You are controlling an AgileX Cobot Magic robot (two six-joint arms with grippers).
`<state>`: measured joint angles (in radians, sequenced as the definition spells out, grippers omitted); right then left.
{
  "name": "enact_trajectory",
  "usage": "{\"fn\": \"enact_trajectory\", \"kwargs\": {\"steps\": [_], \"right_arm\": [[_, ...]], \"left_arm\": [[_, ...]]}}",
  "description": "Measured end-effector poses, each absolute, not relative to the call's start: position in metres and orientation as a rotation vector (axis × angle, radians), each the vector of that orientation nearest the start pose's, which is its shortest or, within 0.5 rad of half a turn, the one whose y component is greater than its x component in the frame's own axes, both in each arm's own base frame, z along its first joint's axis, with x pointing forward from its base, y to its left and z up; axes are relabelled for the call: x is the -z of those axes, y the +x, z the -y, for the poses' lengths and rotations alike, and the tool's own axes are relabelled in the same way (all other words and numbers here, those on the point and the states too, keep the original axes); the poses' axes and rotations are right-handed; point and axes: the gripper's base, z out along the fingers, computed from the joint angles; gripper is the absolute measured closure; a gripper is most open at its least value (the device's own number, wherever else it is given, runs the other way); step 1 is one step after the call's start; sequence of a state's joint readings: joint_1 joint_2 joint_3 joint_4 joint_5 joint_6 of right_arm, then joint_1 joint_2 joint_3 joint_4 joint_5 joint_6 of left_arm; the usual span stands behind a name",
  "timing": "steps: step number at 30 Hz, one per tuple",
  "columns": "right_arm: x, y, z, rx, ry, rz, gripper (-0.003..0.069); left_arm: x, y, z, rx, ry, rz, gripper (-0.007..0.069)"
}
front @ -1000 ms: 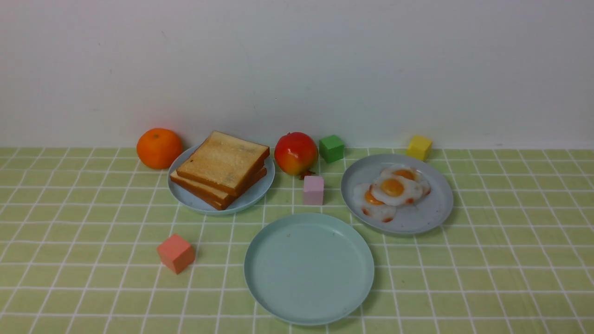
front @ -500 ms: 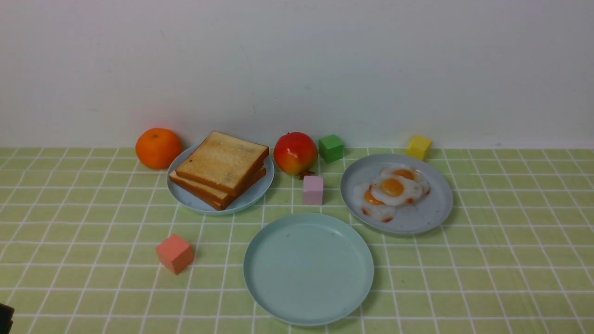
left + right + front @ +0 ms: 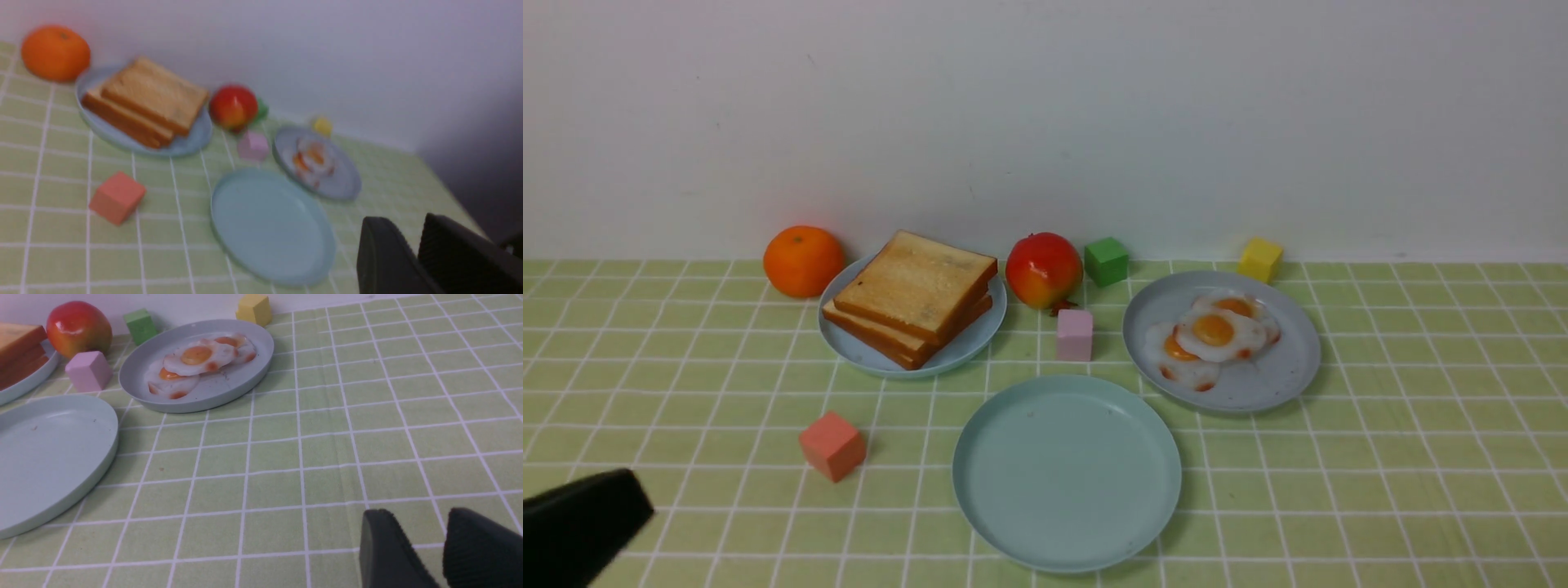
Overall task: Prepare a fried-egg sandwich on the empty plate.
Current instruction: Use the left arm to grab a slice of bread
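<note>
**Two hands released, mint plate bare**

We found the empty plate [image 3: 1066, 474] near the middle of the surface [image 3: 1421, 457], which was covered with a green checked cloth. The plate carried nothing, so no sandwich had been put together on it.

The bread was far and to the left of it: a stack of toast slices [image 3: 915, 294] on the sky-blue plate [image 3: 866, 353]. An orange [image 3: 803, 260] sat just left of that plate, and a red fruit [image 3: 1043, 269] sat just to its right. Far and to the right of the empty plate, the grey plate [image 3: 1274, 380] held three overlapping fried eggs [image 3: 1215, 331]. Between the two far plates stood a pink cube [image 3: 1074, 335], just beyond the far rim of the empty plate.

We saw a green cube [image 3: 1106, 261] beside the red fruit and a yellow cube [image 3: 1259, 260] beyond the grey plate, both close to the wall. A salmon cube [image 3: 832, 445] stood alone to the left of the empty plate.

Our left hand [image 3: 408, 224] showed as a dark shape at the near left corner of the front view. Its fingers were slightly parted and grasped nothing. Our right hand [image 3: 419, 516] appeared only in its own wrist view, low over bare cloth to the right of the plates, also a little apart and released.
</note>
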<state>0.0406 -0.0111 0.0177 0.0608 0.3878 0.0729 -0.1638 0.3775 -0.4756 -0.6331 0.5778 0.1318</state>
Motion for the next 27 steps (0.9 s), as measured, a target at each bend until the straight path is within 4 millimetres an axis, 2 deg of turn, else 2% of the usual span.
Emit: {"fn": "enact_trajectory", "kwargs": {"steps": [3,4,5,9,12,14,15,16,19,24,27], "right_arm": [[-0.173,0.052,-0.004,-0.138,0.067,-1.878,0.0418],[-0.173,0.052,-0.004,-0.138,0.067,-1.878,0.0418],[-0.173,0.052,-0.004,-0.138,0.067,-1.878,0.0418],[-0.173,0.052,-0.004,-0.139,0.068,-1.878,0.0418],[-0.174,0.052,-0.005,-0.194,0.115,-1.866,0.0418],[-0.176,0.053,-0.009,-0.377,0.276,-1.814,0.0418],[-0.176,0.053,-0.009,-0.388,0.284,-1.808,0.0418],[-0.181,0.054,-0.010,-0.504,0.386,-1.749,0.0418],[-0.190,0.056,-0.010,-0.651,0.520,-1.621,0.0418],[-0.197,0.055,-0.010,-0.730,0.575,-1.582,0.0418],[-0.215,0.050,-0.016,-0.744,0.510,-1.636,0.0418]], "left_arm": [[-0.314,0.092,0.049,0.657,0.098,-2.106,0.0470],[-0.314,0.093,0.049,0.659,0.100,-2.117,0.0470],[-0.317,0.104,0.051,0.637,0.128,-2.188,0.0470],[-0.324,0.128,0.058,0.614,0.186,-2.281,0.0473],[-0.325,0.132,0.064,0.592,0.260,-2.299,0.0498],[-0.322,0.134,0.072,0.578,0.355,-2.321,0.0564],[-0.321,0.135,0.073,0.577,0.361,-2.327,0.0577],[-0.317,0.137,0.078,0.579,0.395,-2.351,0.0626],[-0.308,0.145,0.085,0.588,0.401,-2.415,0.0638],[-0.292,0.161,0.090,0.543,0.414,-2.503,0.0638],[-0.284,0.173,0.092,0.502,0.421,-2.527,0.0638]]}}
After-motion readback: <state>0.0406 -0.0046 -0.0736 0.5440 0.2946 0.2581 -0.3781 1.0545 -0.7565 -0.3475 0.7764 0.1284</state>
